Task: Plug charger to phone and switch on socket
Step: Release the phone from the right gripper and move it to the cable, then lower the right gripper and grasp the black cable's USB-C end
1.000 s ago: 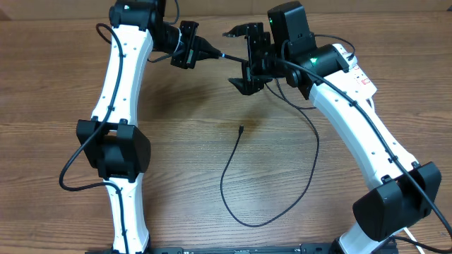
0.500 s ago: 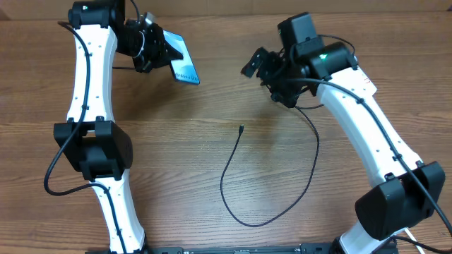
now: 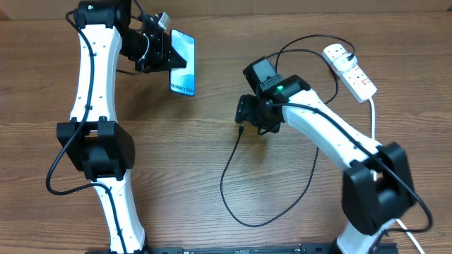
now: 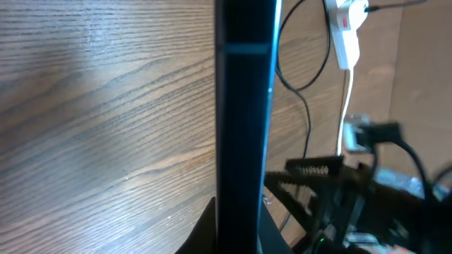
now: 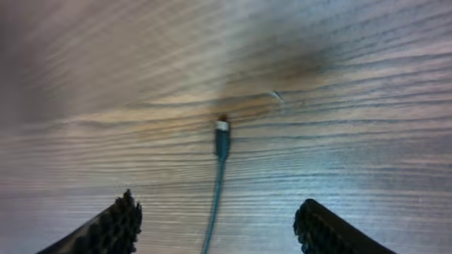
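My left gripper (image 3: pixel 157 51) is shut on the phone (image 3: pixel 182 63), held off the table at the back left, its lit blue screen facing up with "Galaxy" text at its lower edge. In the left wrist view the phone (image 4: pixel 244 106) shows edge-on as a dark bar between the jaws. The charger cable (image 3: pixel 229 176) loops on the table; its connector tip (image 3: pixel 241 129) lies free. My right gripper (image 3: pixel 248 120) is open just above the tip. In the right wrist view the tip (image 5: pixel 222 134) lies between the open fingers (image 5: pixel 219 226). The white socket (image 3: pixel 349 62) lies at the back right.
The socket's thick white cord (image 3: pixel 372 116) runs down the right side past my right arm. The black cable runs from the socket in a loop (image 3: pixel 300 49) behind the right arm. The socket also shows in the left wrist view (image 4: pixel 345 28).
My right gripper has dropped from high at the back down to the cable tip and partly closed over it. My left gripper has turned the phone more upright, screen up.
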Tool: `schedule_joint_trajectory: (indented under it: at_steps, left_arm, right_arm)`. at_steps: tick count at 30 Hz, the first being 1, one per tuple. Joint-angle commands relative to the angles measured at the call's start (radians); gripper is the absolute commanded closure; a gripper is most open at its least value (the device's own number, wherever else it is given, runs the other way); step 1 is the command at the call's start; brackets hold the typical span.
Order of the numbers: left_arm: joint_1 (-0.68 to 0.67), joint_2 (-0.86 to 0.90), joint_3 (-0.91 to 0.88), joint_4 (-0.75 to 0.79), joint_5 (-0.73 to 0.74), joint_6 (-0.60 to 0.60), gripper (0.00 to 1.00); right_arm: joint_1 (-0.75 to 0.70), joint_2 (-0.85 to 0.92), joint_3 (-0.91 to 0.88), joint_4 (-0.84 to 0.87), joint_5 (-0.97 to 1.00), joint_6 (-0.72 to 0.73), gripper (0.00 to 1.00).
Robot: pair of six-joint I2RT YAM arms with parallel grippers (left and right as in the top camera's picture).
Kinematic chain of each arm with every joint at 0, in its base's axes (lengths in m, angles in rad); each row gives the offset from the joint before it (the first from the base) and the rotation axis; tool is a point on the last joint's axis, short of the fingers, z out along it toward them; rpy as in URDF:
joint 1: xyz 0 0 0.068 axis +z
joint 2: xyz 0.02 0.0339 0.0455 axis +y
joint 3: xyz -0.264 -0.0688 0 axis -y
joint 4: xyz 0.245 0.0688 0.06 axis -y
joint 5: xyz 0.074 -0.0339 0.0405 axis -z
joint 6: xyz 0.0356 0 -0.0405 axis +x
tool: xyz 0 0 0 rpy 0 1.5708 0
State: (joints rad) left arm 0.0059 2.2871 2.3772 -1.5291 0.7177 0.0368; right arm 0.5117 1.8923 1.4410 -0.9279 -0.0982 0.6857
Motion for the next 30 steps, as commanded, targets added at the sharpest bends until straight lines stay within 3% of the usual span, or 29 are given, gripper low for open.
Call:
schedule_joint_trajectory:
  at_steps: [1, 7, 17, 22, 30]
  left_arm:
    - [-0.023, -0.002, 0.005, -0.008, 0.013, 0.095, 0.96]
    - [-0.044, -0.002, 0.005, -0.004, 0.011, 0.094, 0.96]
    - [-0.066, -0.002, 0.005, 0.005, 0.011, 0.094, 0.96]
    - [-0.066, -0.002, 0.005, 0.004, 0.011, 0.09, 0.96]
    - [-0.066, -0.002, 0.005, 0.005, 0.011, 0.09, 0.96]
  right_arm:
    - [-0.002, 0.072, 0.011, -0.018, -0.05, -0.071, 0.31]
    - [-0.003, 0.156, 0.047, -0.057, -0.064, -0.089, 0.31]
    - [-0.002, 0.187, 0.047, 0.056, -0.06, -0.025, 0.44]
    - [0.008, 0.196, 0.047, 0.079, 0.007, 0.007, 0.54]
    - [0.078, 0.197, 0.047, 0.063, 0.146, 0.065, 0.56]
